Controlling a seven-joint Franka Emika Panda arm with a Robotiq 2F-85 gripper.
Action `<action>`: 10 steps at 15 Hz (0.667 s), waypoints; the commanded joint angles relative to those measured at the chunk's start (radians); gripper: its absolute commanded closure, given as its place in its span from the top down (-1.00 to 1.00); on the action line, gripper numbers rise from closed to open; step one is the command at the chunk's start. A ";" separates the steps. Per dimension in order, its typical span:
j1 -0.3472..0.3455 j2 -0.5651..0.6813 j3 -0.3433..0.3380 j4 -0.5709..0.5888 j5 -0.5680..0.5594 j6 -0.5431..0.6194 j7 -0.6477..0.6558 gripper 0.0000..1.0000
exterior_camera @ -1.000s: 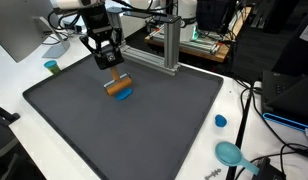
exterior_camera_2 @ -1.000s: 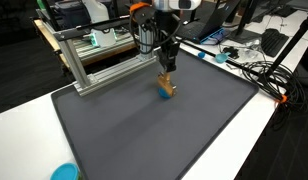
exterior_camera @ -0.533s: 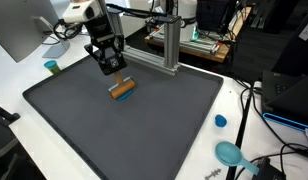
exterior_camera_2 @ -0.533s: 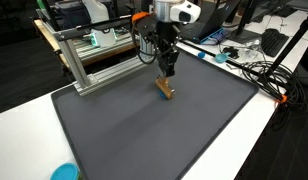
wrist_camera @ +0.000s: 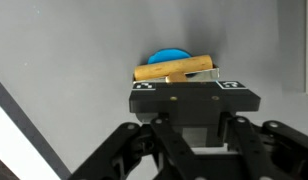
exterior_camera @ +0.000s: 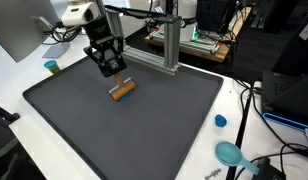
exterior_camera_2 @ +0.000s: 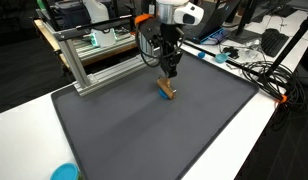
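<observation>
A short tan wooden cylinder [exterior_camera: 122, 90] hangs low over the dark grey mat [exterior_camera: 144, 135], just under my gripper [exterior_camera: 114, 75]. In an exterior view, the cylinder [exterior_camera_2: 167, 90] sits directly below the gripper [exterior_camera_2: 170, 73]. The wrist view shows the cylinder [wrist_camera: 174, 69] lying crosswise at the tip of the gripper [wrist_camera: 184, 78], which is shut on it. A blue round piece [wrist_camera: 169, 56] shows right behind the cylinder. I cannot tell whether it is joined to the cylinder or lies on the mat. The gripper body hides the fingertips.
An aluminium frame [exterior_camera: 164, 45] stands at the back of the mat [exterior_camera_2: 144, 130], close behind the arm. A blue cap [exterior_camera: 221, 121] and a teal round thing [exterior_camera: 230, 153] lie on the white table. A small teal cup [exterior_camera: 52, 67] stands past the mat's far corner. Cables [exterior_camera_2: 259, 70] run alongside.
The gripper has moved down a little toward the mat with the cylinder. The cylinder now looks turned, and less of the blue piece shows beneath it.
</observation>
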 commanded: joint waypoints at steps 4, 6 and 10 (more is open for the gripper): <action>0.001 0.042 0.017 0.013 0.018 0.015 -0.033 -0.57; 0.002 0.046 0.021 0.008 0.016 0.021 -0.039 -0.57; -0.003 0.050 0.022 -0.001 0.025 0.024 -0.042 -0.57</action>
